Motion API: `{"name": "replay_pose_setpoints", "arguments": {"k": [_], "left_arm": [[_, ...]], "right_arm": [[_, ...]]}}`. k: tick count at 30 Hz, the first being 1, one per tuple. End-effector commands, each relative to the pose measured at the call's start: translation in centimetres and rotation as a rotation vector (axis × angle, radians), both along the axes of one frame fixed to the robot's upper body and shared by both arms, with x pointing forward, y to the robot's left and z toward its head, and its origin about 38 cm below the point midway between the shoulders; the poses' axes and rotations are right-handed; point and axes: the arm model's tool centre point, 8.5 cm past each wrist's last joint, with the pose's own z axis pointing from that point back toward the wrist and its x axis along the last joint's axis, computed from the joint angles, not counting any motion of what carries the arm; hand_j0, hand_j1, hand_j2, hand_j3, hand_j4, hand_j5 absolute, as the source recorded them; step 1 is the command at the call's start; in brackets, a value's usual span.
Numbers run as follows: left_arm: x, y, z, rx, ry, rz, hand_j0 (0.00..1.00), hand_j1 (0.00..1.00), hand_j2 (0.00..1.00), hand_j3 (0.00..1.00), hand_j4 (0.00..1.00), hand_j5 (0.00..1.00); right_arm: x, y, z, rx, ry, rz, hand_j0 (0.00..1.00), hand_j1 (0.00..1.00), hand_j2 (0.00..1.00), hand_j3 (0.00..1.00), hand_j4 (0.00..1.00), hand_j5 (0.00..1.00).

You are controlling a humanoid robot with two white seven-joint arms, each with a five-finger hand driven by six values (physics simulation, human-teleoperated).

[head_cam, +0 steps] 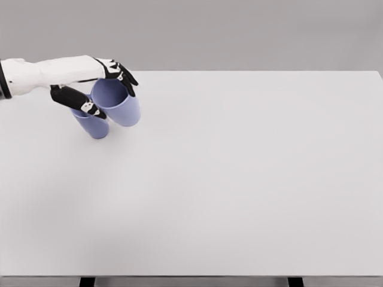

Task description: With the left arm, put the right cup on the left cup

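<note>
While the left hand (pixel 99 89) closes its fingers (pixel 122 75) around the rim of the right cup (pixel 119 103), the left cup (pixel 94 125) stands just below them on the desk (pixel 239 179).

A single head view looks down and forward over the wide white rectangular table (pixel 239 191), grey wall filling the frame's top.

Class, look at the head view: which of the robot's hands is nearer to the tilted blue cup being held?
Left. The left hand grips the tilted blue cup at its rim, beside the second blue cup. The right hand is out of view.
</note>
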Motion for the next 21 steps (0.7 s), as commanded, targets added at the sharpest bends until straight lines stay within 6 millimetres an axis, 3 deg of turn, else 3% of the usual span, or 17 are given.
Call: {"name": "replay_pose_setpoints", "arguments": {"k": [1, 8, 21], "left_arm": [[-0.3, 0.7, 0.4, -0.014, 0.016, 0.012, 0.59, 0.59, 0.59, 0.59, 0.59, 0.59], [0.3, 1.9, 3.3, -0.001, -0.017, 0.035, 0.59, 0.59, 0.59, 0.59, 0.59, 0.59], [1.8, 4.5, 4.6, 0.036, -0.013, 0.105, 0.59, 0.59, 0.59, 0.59, 0.59, 0.59]], "right_arm": [[0.0, 0.0, 0.0, 0.001, 0.000, 0.001, 1.00, 1.00, 1.00, 1.00, 1.00, 1.00], [0.0, 0.0, 0.0, 0.001, -0.001, 0.001, 1.00, 1.00, 1.00, 1.00, 1.00, 1.00], [0.0, 0.0, 0.0, 0.001, -0.001, 0.001, 1.00, 1.00, 1.00, 1.00, 1.00, 1.00]]}}
